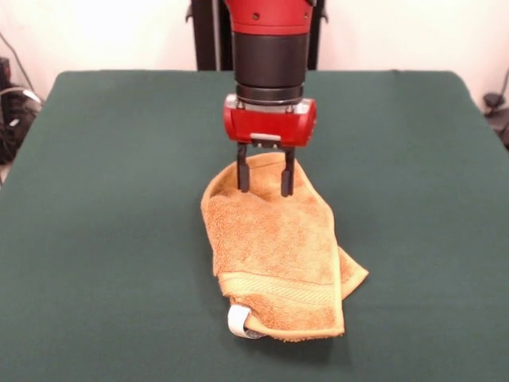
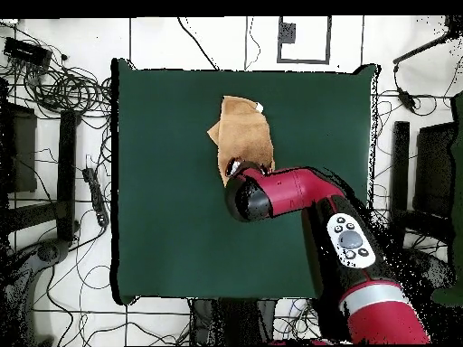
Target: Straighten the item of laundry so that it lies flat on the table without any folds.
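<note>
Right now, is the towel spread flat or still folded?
Folded. In the front view the towel lies doubled over itself, a second layer poking out at one side, the tag loop at its near hem. The gripper stands over its far edge.

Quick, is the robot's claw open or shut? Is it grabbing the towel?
Tool: open, fingers apart over the towel's far edge, not gripping it.

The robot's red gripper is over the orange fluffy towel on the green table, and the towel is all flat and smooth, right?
Not quite. The red gripper is over the orange terry towel on the green table, but the front view shows the towel folded over itself, not flat.
</note>
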Tool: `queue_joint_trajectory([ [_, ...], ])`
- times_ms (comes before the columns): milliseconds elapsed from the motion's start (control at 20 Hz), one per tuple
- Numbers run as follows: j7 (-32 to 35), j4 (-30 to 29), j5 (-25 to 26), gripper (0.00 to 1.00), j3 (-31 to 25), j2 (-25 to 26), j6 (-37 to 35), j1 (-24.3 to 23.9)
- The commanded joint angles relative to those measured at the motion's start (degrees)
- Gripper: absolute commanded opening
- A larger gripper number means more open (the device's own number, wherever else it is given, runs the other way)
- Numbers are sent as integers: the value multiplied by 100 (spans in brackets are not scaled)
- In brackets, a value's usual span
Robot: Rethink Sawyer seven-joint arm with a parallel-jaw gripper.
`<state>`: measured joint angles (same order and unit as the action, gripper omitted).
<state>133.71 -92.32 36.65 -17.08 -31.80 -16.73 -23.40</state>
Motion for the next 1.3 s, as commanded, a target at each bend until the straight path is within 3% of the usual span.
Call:
queue_joint_trajectory([
  [50, 83, 111, -1135, 100, -239, 142, -1865, -199],
  [400, -198, 332, -1141, 100, -163, 211, -1930, -137],
  [1300, -177, 349, -911, 100, -132, 377, -1688, -251],
])
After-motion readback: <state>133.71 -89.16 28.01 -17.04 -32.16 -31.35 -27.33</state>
